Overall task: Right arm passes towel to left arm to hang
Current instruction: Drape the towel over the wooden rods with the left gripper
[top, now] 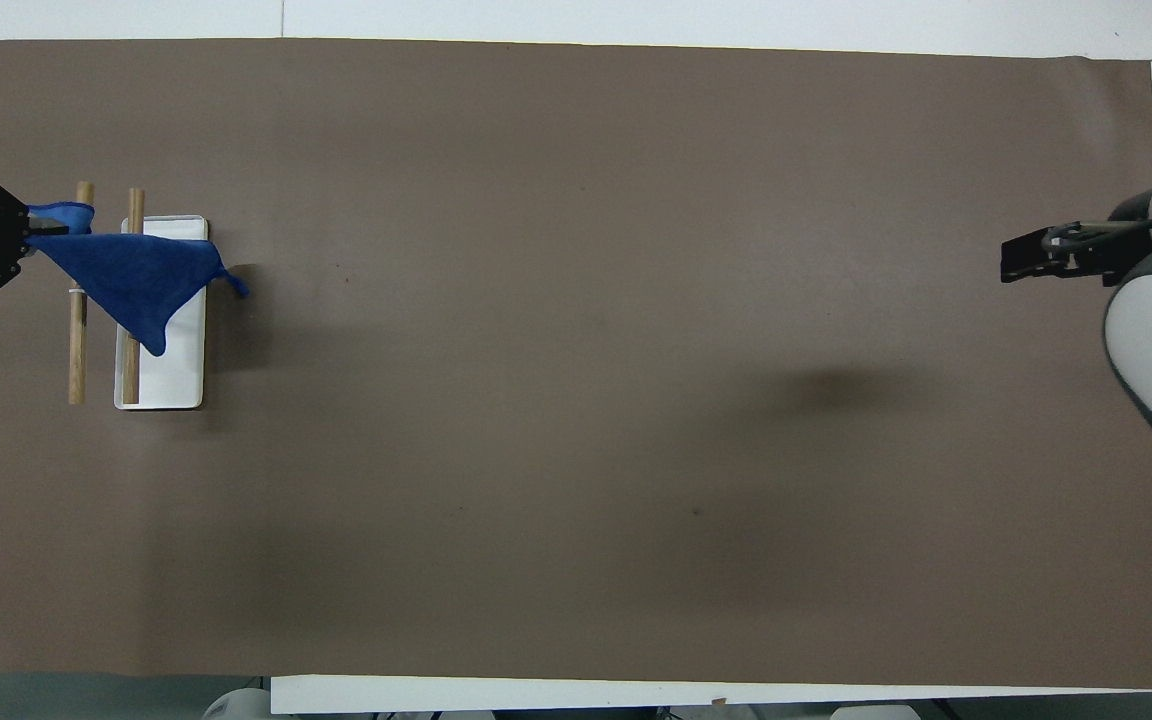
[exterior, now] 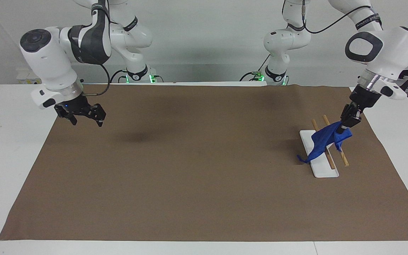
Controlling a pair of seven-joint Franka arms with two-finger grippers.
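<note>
Our left gripper (exterior: 348, 121) is clamped on one corner of the blue towel (exterior: 322, 141), which hangs in the air above the white-based rack (exterior: 322, 171) at the left arm's end of the brown mat (exterior: 204, 166). Our right gripper (exterior: 86, 119) hangs with fingers spread over the mat's edge at the right arm's end.

Plain white wall (exterior: 218, 39) rises above the flat white bench (exterior: 9, 141); broad brown paper mat (exterior: 197, 170) covers the bench.
</note>
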